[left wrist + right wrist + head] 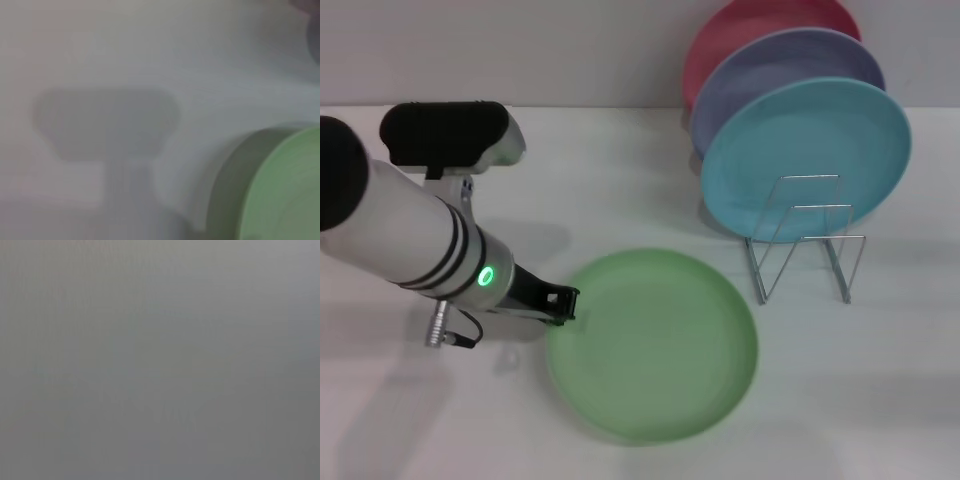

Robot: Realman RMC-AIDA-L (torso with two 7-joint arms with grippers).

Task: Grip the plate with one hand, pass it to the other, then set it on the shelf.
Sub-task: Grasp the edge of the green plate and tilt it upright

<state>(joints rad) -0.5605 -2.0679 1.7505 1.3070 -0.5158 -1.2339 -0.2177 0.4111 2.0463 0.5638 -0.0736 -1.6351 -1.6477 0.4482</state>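
The light green plate is at the front middle of the white table. My left gripper is at its left rim, with its black fingers closed on the edge. A wide shadow beside the plate in the left wrist view suggests that this side is held a little above the table. The wire shelf stands to the right behind the plate, and its front loops are free. My right gripper is out of view, and the right wrist view shows only plain grey.
A light blue plate, a lavender plate and a pink plate stand upright in the back of the shelf. The white table reaches back to a wall.
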